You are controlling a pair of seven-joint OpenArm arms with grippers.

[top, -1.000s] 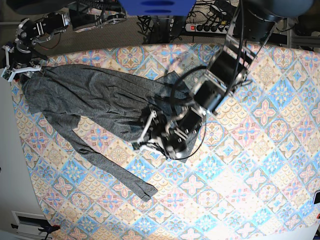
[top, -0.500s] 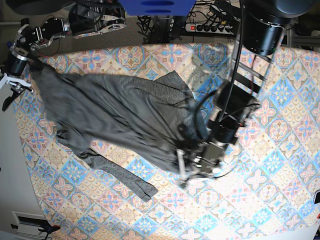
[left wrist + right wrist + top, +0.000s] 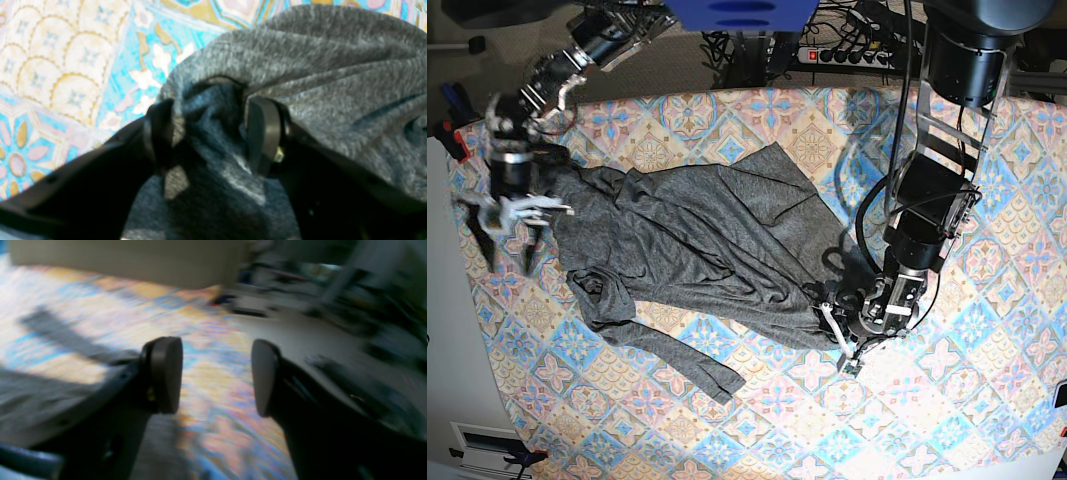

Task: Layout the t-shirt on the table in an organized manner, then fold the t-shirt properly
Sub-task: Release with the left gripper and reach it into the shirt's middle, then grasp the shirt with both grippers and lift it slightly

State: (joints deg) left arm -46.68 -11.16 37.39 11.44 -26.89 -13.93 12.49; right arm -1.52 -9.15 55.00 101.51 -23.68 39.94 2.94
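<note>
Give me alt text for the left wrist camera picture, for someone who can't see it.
A close view of the left gripper, its black jaws half open around a bunched fold of the dark heather-grey knit t-shirt. Behind it, at upper left, lies the table with its pastel tile-patterned cloth in blue, cream and pink.

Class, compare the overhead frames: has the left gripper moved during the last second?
Yes. The left gripper, half open around the dark heather-grey knit t-shirt, has travelled toward the near-right of the pastel tile-patterned table, dragging the fabric along.

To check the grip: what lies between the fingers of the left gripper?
In the left wrist view, bunched t-shirt fabric fills the left gripper.
</note>
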